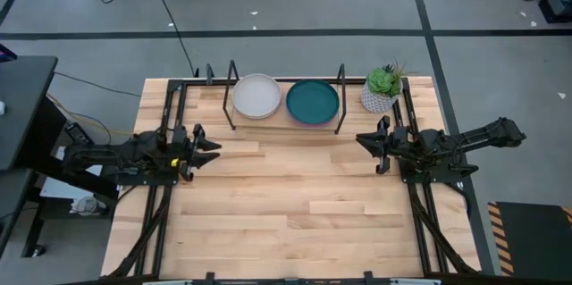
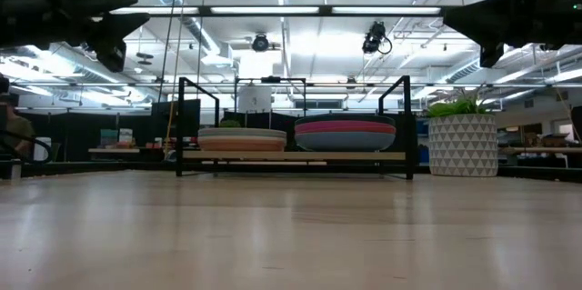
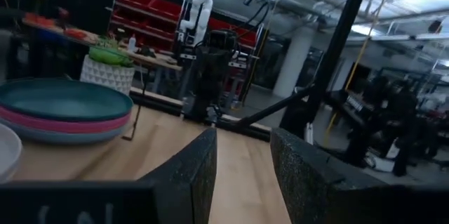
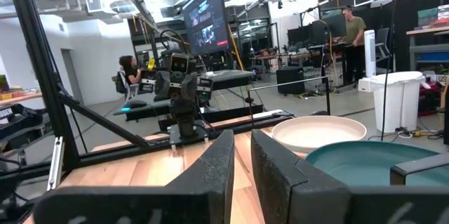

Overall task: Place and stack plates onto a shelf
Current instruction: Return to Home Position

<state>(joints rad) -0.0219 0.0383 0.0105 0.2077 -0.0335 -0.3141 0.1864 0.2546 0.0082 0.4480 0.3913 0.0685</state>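
Two stacks of plates rest on the shelf (image 1: 277,125) at the table's far middle. The left stack has the cream plate (image 1: 256,96) on top, the right stack the teal plate (image 1: 313,101). In the low view the left stack (image 2: 242,139) shows peach and orange rims, and the right stack (image 2: 346,134) shows magenta and blue rims under the teal. My left gripper (image 1: 213,147) hovers open above the table's left side, pointing right. My right gripper (image 1: 363,140) hovers above the right side, pointing left, its fingers a narrow gap apart. Neither holds anything.
A potted plant in a white patterned pot (image 1: 382,89) stands at the shelf's right end, close to my right arm. Bare wooden tabletop (image 1: 286,205) lies between and in front of the arms. People sit and stand in the room beyond the table (image 4: 130,69).
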